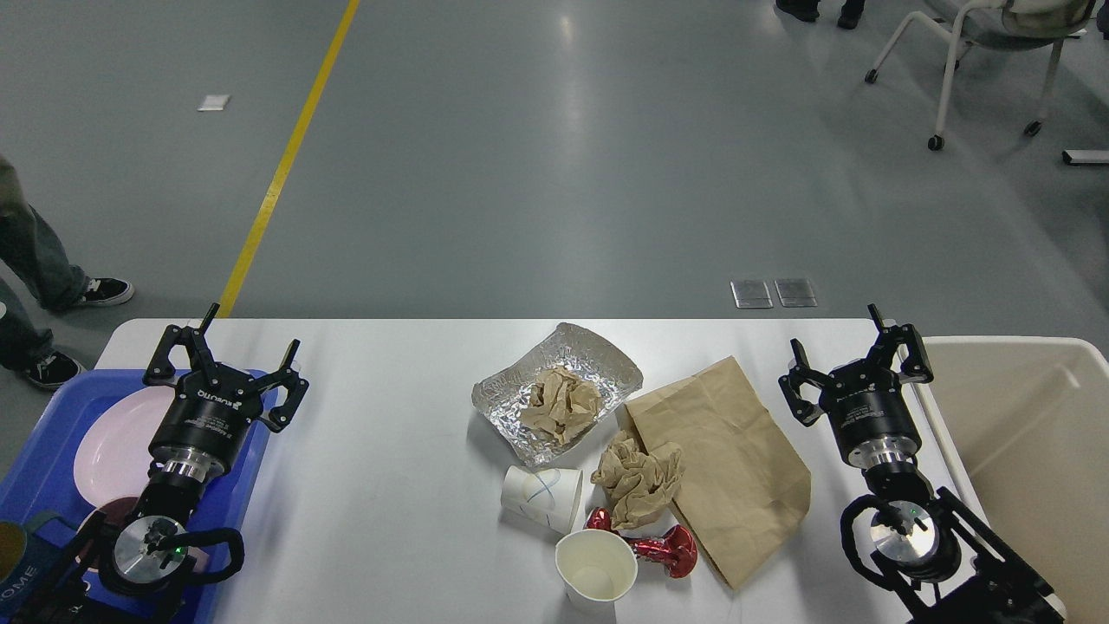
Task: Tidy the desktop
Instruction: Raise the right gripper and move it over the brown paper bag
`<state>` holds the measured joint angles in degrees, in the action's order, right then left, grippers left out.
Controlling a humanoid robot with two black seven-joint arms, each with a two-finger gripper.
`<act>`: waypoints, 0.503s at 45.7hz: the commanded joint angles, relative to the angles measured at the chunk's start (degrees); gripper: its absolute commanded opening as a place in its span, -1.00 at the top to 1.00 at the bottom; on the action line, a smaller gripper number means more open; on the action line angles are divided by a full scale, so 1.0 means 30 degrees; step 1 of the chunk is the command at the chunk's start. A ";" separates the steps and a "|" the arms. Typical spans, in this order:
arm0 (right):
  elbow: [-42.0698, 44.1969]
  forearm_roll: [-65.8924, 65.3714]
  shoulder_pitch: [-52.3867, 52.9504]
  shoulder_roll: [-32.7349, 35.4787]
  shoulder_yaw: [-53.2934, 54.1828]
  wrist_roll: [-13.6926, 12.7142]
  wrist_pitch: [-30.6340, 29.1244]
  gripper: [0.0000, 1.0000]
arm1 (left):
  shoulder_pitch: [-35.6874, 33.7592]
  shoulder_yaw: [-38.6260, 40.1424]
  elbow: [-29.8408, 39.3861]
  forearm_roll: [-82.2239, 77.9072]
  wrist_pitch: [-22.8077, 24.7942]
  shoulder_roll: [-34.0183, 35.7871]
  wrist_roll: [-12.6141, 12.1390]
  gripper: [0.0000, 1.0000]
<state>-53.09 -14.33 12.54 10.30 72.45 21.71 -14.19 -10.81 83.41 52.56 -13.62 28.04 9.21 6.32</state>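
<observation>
The white desktop (381, 451) spans the lower half of the head view. At its middle lie a crumpled foil sheet (598, 360) holding a brown paper wad (561, 405), a flat brown paper bag (723, 464), another crumpled brown paper (637, 478), a paper cup on its side (543, 497), an upright paper cup (595, 566) and a red shiny goblet lying down (663, 549). My left gripper (227, 351) stands open at the desktop's left edge. My right gripper (853, 355) stands open right of the bag, empty.
A blue tray (35, 472) at the left holds a pink plate (108, 446) and a mug. A beige bin (1022, 459) stands at the right edge. A person's legs (39, 260) are at the far left, a wheeled chair (979, 52) at the back right.
</observation>
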 commanded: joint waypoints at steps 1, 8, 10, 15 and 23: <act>0.0119 0.0001 0.0068 0.1749 -0.0885 0.0147 -0.0163 -1.00 | 0.0000 0.0000 0.0001 0.0000 -0.0001 0.0007 0.0001 -0.93; 0.0149 0.0001 0.0417 0.4238 -0.2991 0.0177 -0.0163 -1.00 | 0.0000 0.0000 0.0001 0.0000 -0.0001 -0.0022 0.0001 -0.93; 0.0179 0.0001 0.1235 0.5350 -0.4103 0.0177 -0.0163 -1.00 | 0.0000 0.0000 0.0001 0.0000 -0.0001 0.0007 0.0001 -0.93; 0.0208 0.0030 0.3754 0.8017 -0.8434 0.0177 -0.0163 -1.00 | 0.0000 0.0000 0.0001 0.0000 -0.0001 0.0007 0.0001 -0.93; 0.0266 0.0323 0.9845 1.1388 -1.9709 0.0118 -0.0193 -1.00 | 0.0000 0.0000 0.0001 0.0000 -0.0001 0.0006 0.0001 -0.93</act>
<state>-52.60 -13.83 30.65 38.67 35.83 22.27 -14.77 -10.81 83.41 52.56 -13.62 28.04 9.23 6.32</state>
